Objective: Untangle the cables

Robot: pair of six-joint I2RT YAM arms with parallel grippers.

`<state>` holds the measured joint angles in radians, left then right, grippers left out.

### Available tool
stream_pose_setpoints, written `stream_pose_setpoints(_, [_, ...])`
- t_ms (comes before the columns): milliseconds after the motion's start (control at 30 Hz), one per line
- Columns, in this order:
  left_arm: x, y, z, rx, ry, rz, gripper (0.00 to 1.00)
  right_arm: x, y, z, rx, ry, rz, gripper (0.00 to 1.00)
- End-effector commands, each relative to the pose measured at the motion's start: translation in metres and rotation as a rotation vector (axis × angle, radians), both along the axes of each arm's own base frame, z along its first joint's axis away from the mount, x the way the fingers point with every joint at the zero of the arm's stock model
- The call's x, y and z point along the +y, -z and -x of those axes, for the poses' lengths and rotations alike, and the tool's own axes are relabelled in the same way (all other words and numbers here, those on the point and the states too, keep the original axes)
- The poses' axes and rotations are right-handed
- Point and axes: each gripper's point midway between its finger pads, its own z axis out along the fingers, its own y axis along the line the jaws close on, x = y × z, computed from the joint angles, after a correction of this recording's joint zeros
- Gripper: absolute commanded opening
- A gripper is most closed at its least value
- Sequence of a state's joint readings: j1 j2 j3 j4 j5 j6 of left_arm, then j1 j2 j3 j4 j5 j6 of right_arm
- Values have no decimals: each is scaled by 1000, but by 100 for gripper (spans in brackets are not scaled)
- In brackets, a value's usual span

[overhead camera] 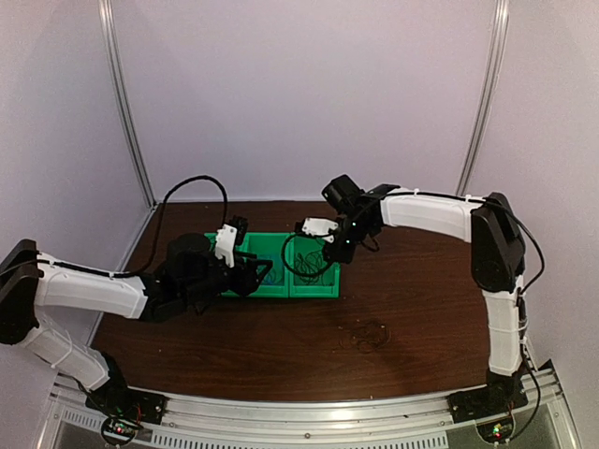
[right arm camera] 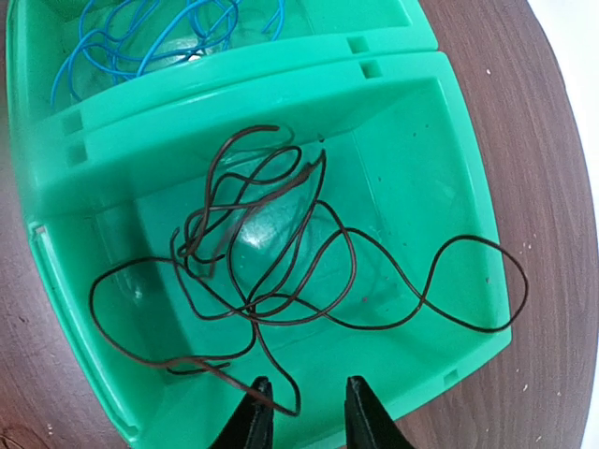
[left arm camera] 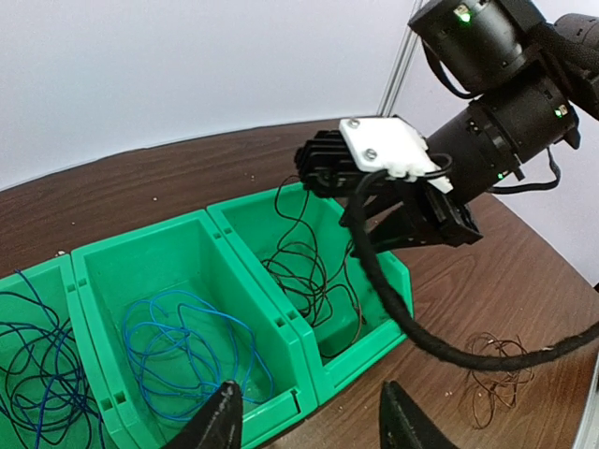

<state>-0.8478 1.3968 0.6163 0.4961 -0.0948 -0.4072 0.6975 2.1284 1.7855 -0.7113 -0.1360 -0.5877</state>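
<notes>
Counter [overhead camera: 421, 309] first: dark wood, with open room toward its right edge and along the near edge. Right arm [overhead camera: 440, 213] rises from the near-right corner and bends over toward the far edge. Left arm [overhead camera: 94, 290] lies low, coming in from the near-left corner. Both meet at the green bin set [overhead camera: 314, 288], three compartments side by side, left of centre and nearer the far edge. I read the compartments as sorting slots, one per freed wire.

The left compartment holds a mixed tangle [left arm camera: 37, 374], blue and black together, not separated. The middle one holds the blue cable [left arm camera: 187, 341] alone in a loose coil. The right one holds the dark cable [right arm camera: 281, 243], springy, with a loop up at the far rim. A loose tangle [left arm camera: 496, 374] of thin dark wire lies on bare wood right of the bins, toward the near edge and well apart from them.

Right jaws point down over the right compartment, parted a little. A tail of the dark cable runs into the gap, with nothing pinched as far as I can see. Left jaws are half open and empty, hovering at the near side of the bins.

My guess is that the mixed tangle and the loose tangle are the work remaining. The best room to draw wire out is toward the right edge, since bin walls and the opposite arm crowd the left.
</notes>
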Motion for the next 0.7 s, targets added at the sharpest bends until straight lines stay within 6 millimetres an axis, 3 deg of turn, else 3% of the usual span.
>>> stream_pose_setpoints(0, [1,-19,3,-41,20,23,50,-19,-59,18,-91,27,-46,35])
stream_pose_setpoints(67, [-1,-22,8,-59,53,16,50,-33,-78,33,-108,25,-64,39])
stream_pose_setpoints(200, [-5,-25,19,-84,113,19,51,-60,-78,70,-43,-13,-73,40])
stream_pose_setpoints(333, [-5,-19,22,-66,118,9,51,-79,-54,136,110,-214,-59,42])
stream_pose_setpoints(433, [-4,-16,22,-56,116,9,51,-88,-31,167,176,-284,-10,49])
stream_pose_setpoints(567, [-5,-15,22,-46,113,17,51,-89,-13,187,217,-344,39,59])
stream_pose_setpoints(667, [-6,-14,21,-41,110,25,51,-85,-1,191,212,-363,69,61])
